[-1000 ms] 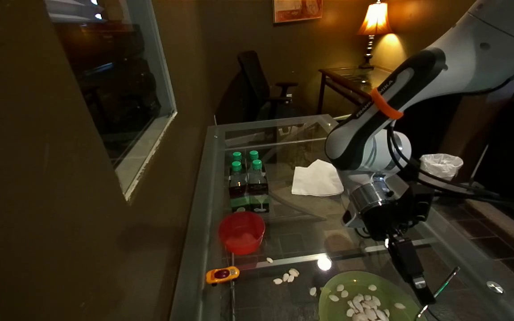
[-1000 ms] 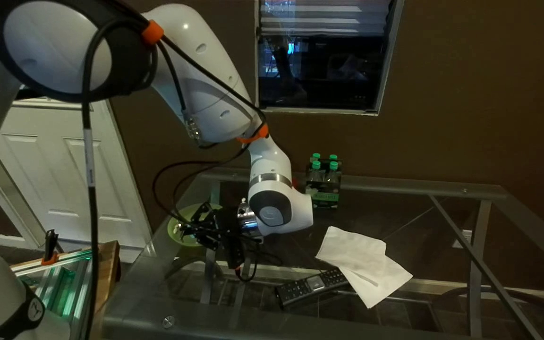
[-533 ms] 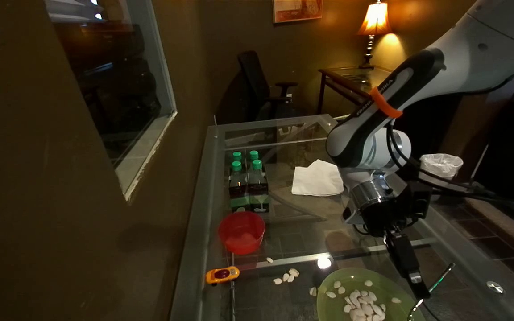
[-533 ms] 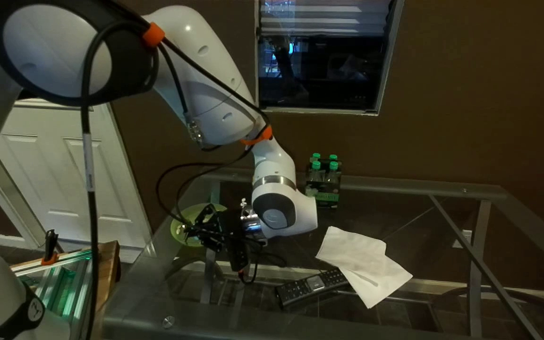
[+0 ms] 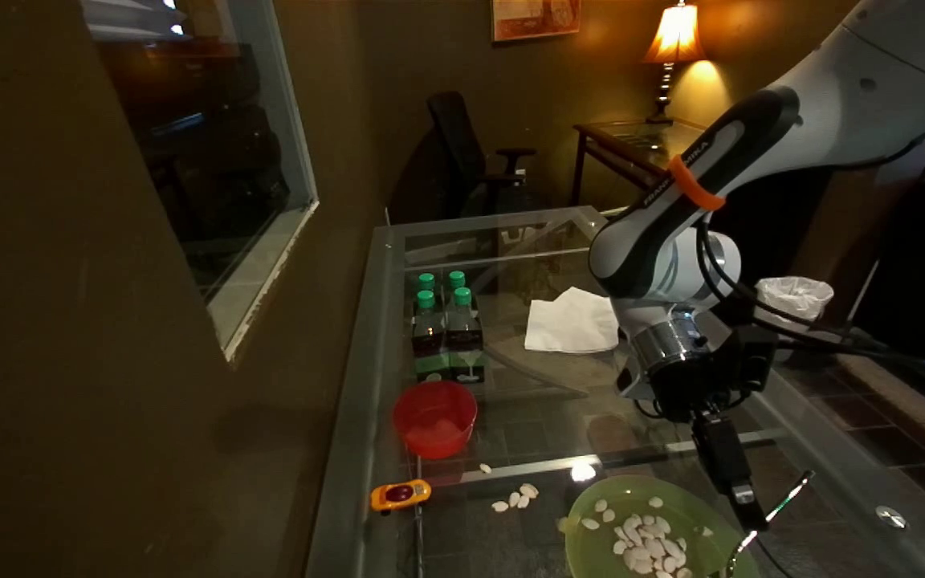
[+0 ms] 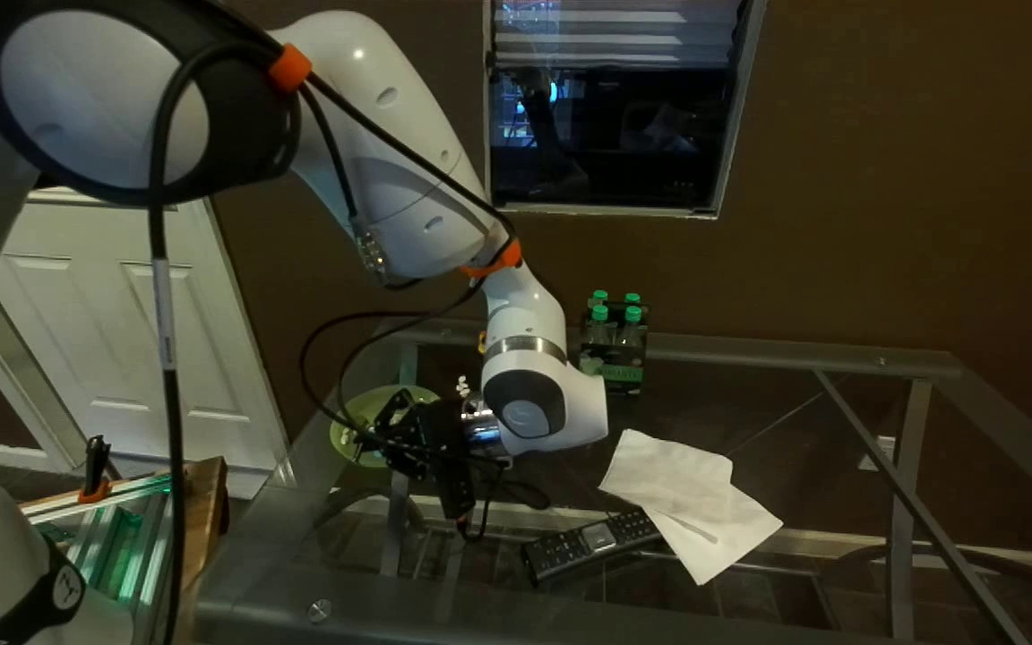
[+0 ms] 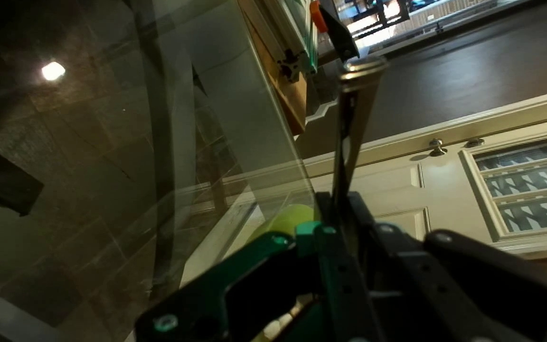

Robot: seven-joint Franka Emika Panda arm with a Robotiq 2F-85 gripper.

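My gripper point(image 5: 754, 522) is shut on the handle of a shiny metal utensil point(image 5: 792, 494). In the wrist view the utensil point(image 7: 356, 118) stands up between the fingertips, and its other end is hidden. In an exterior view its lower end reaches down to the right side of a shallow green dish point(image 5: 583, 554), cut off by the frame's bottom. A heap of white, bean-like pieces point(image 5: 639, 542) lies in the dish, with a few spread toward its edge. More white pieces point(image 5: 525, 491) lie on the glass table left of it. The green dish point(image 6: 368, 403) also shows partly behind the gripper.
A red bowl point(image 5: 435, 429), an orange toy car point(image 5: 400, 494) and a pack of green-capped bottles point(image 5: 448, 345) stand along the wall side of the glass table. White napkins point(image 5: 571, 323) lie farther back, with a black remote point(image 6: 588, 542) beside them.
The gripper and utensil have shifted a little toward the bottles' end and the wall. The green dish and its contents have slid the same way, meeting a loose white piece at its left edge.
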